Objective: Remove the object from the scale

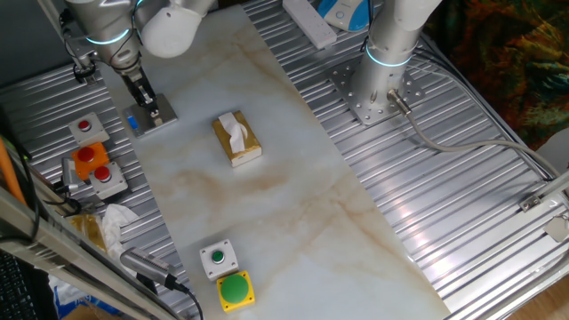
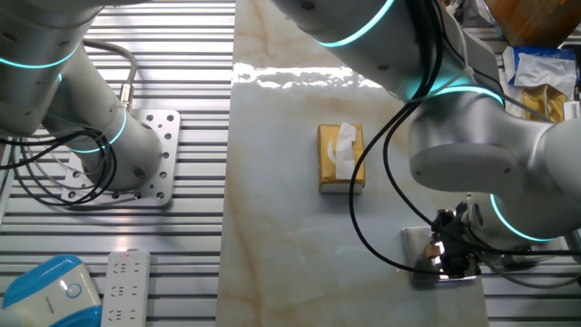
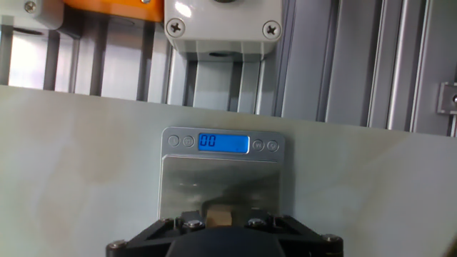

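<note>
The scale [image 3: 214, 178] is a flat grey metal plate with a blue display strip that reads 00. In the hand view the tiny tan object [image 3: 219, 213] sits between my gripper's fingers at the bottom edge, just over the near part of the plate. My gripper [image 3: 219, 218] is shut on it. In one fixed view the gripper [image 1: 145, 100] stands over the scale [image 1: 156, 116] at the far left of the white board. In the other fixed view the gripper [image 2: 448, 251] covers most of the scale [image 2: 416, 242], and the object is mostly hidden there.
A gold-brown tissue box [image 1: 237, 140] lies mid-board, also in the other fixed view [image 2: 341, 157]. Grey boxes with red buttons [image 1: 105, 175] stand left of the scale, one right behind it [image 3: 221, 25]. Green button boxes [image 1: 228, 274] sit at the near edge. A second arm's base [image 1: 373, 89] stands right.
</note>
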`<state>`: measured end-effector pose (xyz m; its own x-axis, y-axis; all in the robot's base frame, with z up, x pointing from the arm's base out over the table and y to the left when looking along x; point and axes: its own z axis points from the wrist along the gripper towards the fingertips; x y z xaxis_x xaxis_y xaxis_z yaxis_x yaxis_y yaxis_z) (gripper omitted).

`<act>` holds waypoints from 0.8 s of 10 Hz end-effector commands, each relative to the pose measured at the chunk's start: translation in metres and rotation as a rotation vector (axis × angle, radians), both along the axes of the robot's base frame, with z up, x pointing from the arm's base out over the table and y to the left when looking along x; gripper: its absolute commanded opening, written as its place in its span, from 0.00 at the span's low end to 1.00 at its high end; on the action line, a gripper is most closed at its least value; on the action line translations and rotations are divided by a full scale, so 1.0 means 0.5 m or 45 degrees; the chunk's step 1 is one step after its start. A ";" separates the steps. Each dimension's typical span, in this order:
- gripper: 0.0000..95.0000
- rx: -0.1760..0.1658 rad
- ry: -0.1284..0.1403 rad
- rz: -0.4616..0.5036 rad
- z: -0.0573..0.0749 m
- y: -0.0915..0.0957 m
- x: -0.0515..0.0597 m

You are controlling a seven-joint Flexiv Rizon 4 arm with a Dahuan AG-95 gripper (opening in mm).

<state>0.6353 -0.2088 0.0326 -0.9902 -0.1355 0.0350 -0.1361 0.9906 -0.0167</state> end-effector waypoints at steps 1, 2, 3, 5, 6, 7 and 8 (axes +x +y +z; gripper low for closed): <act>0.20 -0.001 0.001 0.000 0.000 0.000 0.000; 0.20 -0.001 0.002 0.000 0.000 0.000 0.000; 0.20 -0.001 0.002 -0.001 0.000 0.000 0.000; 0.20 -0.002 0.003 -0.002 0.001 0.000 0.000; 0.20 -0.002 0.004 -0.004 0.001 0.000 0.000; 0.20 -0.002 0.004 -0.006 0.002 0.001 0.001; 0.20 -0.001 0.005 -0.007 0.011 0.006 0.004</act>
